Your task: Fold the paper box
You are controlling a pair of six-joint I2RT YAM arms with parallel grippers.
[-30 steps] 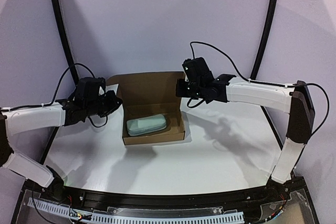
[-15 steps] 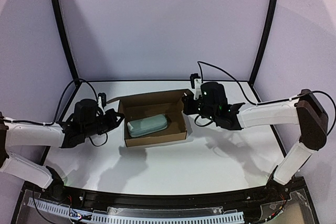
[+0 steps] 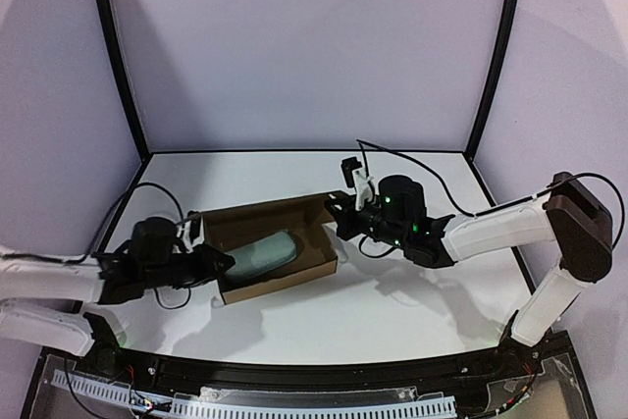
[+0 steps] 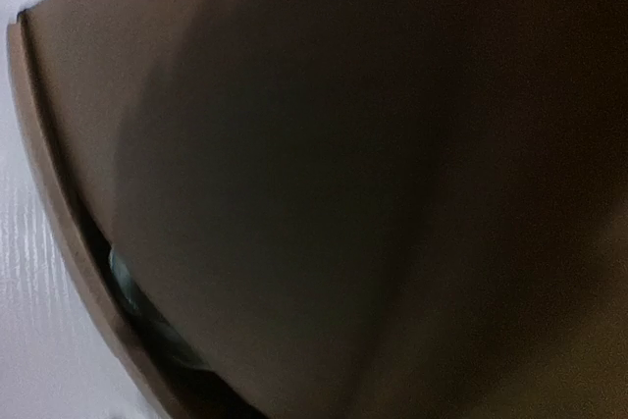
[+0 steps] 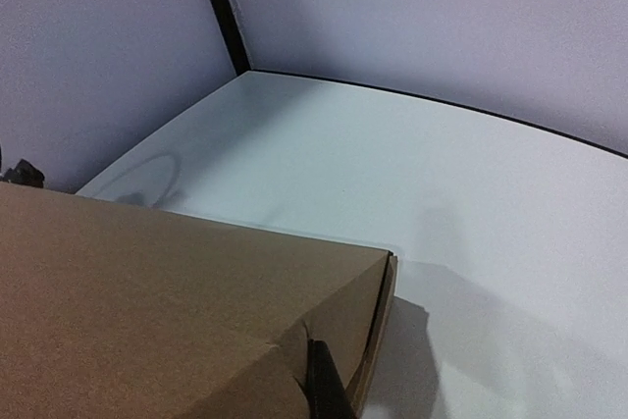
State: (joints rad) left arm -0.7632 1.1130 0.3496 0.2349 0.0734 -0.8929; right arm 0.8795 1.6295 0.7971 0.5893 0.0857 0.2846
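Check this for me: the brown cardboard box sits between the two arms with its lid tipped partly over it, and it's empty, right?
Not empty: a pale green-grey case lies inside the paper box, showing under the lid in the top external view. The rest is right.

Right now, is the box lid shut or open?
Half shut: the lid leans over the box, the pale case visible beneath.
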